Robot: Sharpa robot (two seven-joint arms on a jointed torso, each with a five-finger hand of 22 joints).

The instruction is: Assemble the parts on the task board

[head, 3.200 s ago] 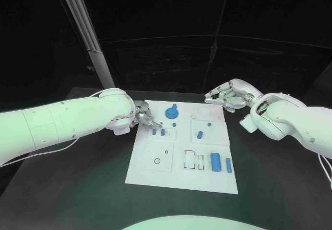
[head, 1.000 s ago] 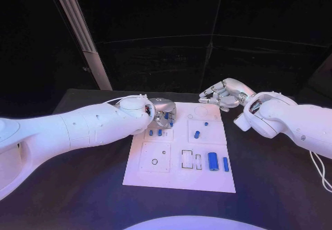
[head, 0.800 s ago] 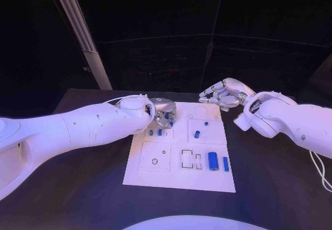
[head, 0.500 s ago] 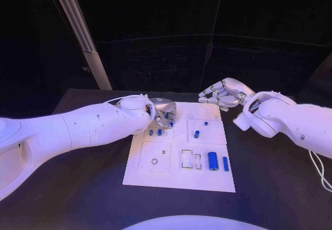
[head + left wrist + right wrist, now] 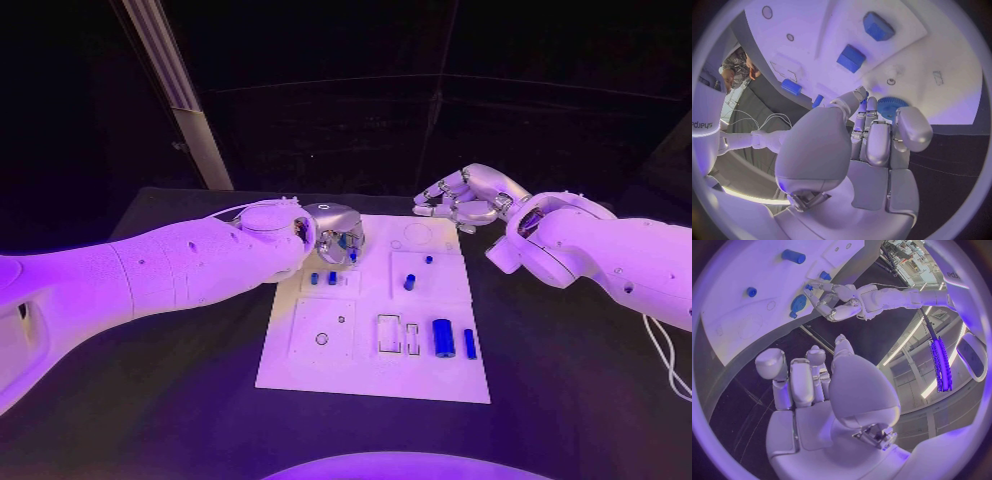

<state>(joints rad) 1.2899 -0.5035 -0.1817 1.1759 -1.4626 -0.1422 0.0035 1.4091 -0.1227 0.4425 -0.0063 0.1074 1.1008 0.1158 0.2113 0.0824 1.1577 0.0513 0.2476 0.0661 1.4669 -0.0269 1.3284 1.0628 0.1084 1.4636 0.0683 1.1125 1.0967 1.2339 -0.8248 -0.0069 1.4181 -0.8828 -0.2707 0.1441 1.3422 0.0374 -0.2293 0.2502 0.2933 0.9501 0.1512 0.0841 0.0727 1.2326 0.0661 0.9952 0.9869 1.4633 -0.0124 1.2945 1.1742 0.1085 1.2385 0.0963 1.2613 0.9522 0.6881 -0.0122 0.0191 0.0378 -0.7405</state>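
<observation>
The task board (image 5: pixel 368 375) has bare white surface along its near edge at 6 o'clock, and the black bench (image 5: pixel 159 400) lies open on both sides of it there. The left hand (image 5: pixel 340 236) and its thick arm (image 5: pixel 159 275) cover the board's 11 o'clock corner, hanging over a blue gear (image 5: pixel 891 106). The right hand (image 5: pixel 459 203) sits off the board at 1 o'clock. Blue pegs (image 5: pixel 322 278) stand at mid-board, and two cylinders lie on their sides at the board's near right.
</observation>
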